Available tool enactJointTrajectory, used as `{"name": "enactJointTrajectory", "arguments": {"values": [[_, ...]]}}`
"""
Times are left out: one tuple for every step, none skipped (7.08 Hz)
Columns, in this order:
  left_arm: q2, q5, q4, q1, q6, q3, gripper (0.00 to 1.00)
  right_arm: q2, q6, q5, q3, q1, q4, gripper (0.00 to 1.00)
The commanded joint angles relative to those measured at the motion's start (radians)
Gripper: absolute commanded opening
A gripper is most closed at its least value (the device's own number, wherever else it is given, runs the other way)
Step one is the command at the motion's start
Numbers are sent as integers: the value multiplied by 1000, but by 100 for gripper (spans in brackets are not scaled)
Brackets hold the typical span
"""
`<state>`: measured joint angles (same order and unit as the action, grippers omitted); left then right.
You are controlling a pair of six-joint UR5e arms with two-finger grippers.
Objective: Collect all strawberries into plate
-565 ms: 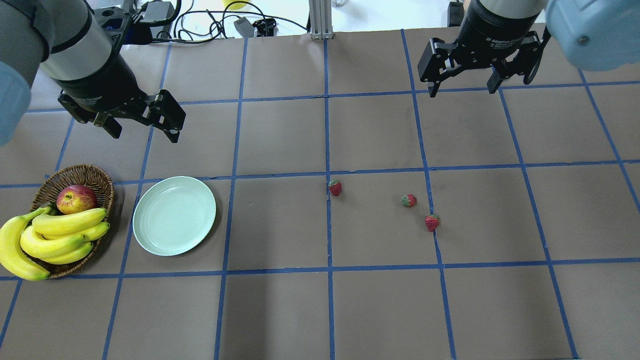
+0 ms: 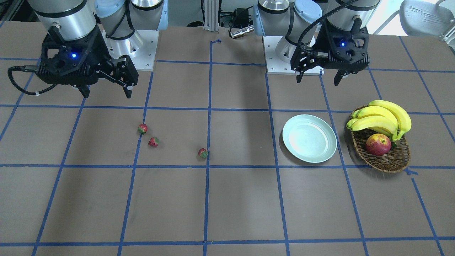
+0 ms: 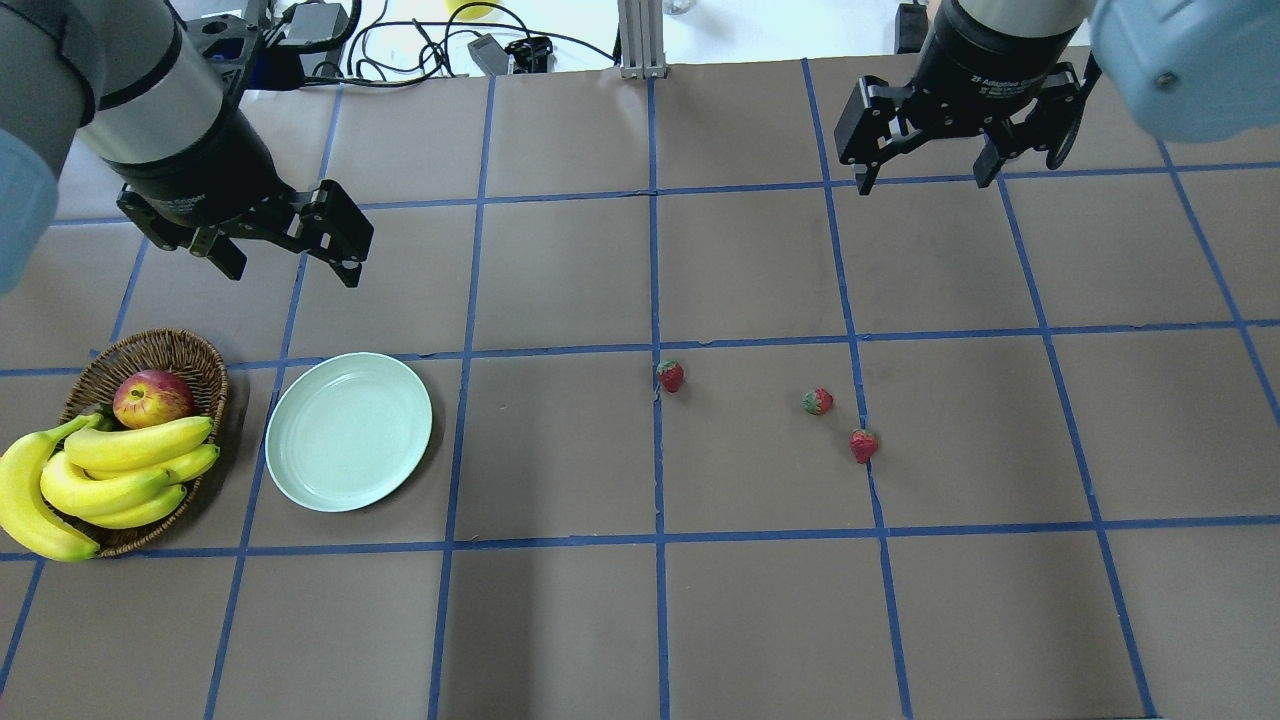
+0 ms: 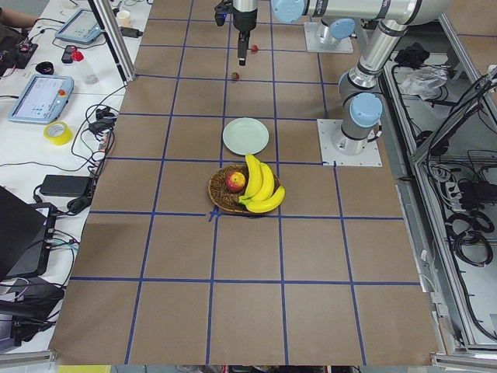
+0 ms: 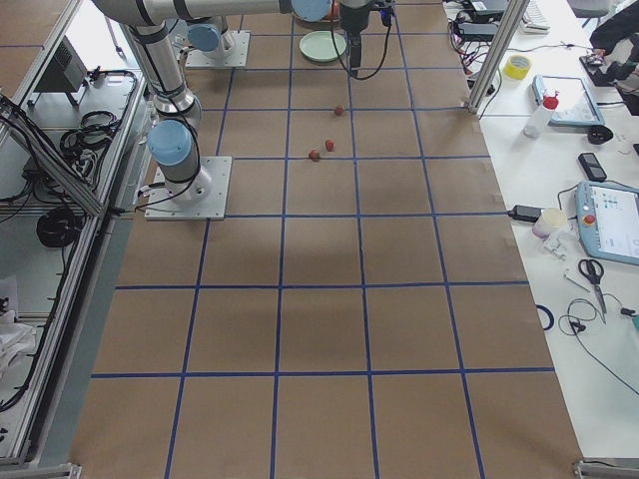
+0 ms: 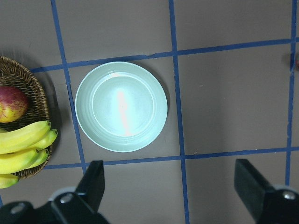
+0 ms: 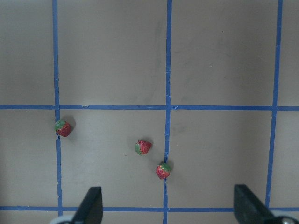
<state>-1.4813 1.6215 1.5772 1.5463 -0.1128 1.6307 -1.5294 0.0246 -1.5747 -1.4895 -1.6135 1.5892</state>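
Two hands in view, both released. We read the left hand (image 3: 290, 272) as spread wide and holding nothing; it hangs above the worktop (image 3: 560, 620), close to the plate (image 3: 348, 431) but clear of it. Its wrist camera looks straight down on the plate, with a dark finger (image 6: 93, 182) at each lower corner of that view and bare brown surface between them. We read the right hand (image 3: 923, 182) the same way: spread, nothing held, up off the worktop and well to the plate's right.

Plate: pale mint green, round, shallow, lying flat, nothing on it. We count three strawberries (image 7: 143, 147), none on the plate; all lie on the worktop to its right, well apart from it. The nearest berry (image 3: 670, 376), counted from the plate, sits on a blue tape line (image 3: 657, 460). The other two lie farther from the plate, near each other but not touching: the middle berry (image 3: 817, 401) just on the plate's side of the next tape line, the far berry (image 3: 864, 445) on that line. The right wrist camera has all three in frame, green caps visible.

On the plate's left, just beside it with a narrow gap, stands a brown wicker basket (image 3: 150, 345). It holds a red-yellow apple (image 3: 152, 397) and a bunch of bananas (image 3: 130, 465); the bananas overhang the basket rim on the side away from the plate.
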Motion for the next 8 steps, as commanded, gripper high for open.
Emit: {"name": "enactJointTrajectory", "arguments": {"values": [[2, -70, 0, 0, 1, 0, 100, 0, 0, -1, 0, 0, 0, 100], [6, -57, 0, 0, -4, 0, 100, 0, 0, -1, 0, 0, 0, 100], [6, -57, 0, 0, -4, 0, 100, -2, 0, -2, 0, 0, -2, 100], [4, -55, 0, 0, -4, 0, 100, 0, 0, -1, 0, 0, -2, 100], [4, -58, 0, 0, -2, 1, 100, -2, 0, -1, 0, 0, -2, 100], [3, -63, 1, 0, -1, 1, 100, 0, 0, -1, 0, 0, -2, 100], [3, -57, 1, 0, -1, 3, 100, -2, 0, -1, 0, 0, 0, 100], [4, -55, 1, 0, -1, 1, 100, -2, 0, -1, 0, 0, -2, 100]]}}
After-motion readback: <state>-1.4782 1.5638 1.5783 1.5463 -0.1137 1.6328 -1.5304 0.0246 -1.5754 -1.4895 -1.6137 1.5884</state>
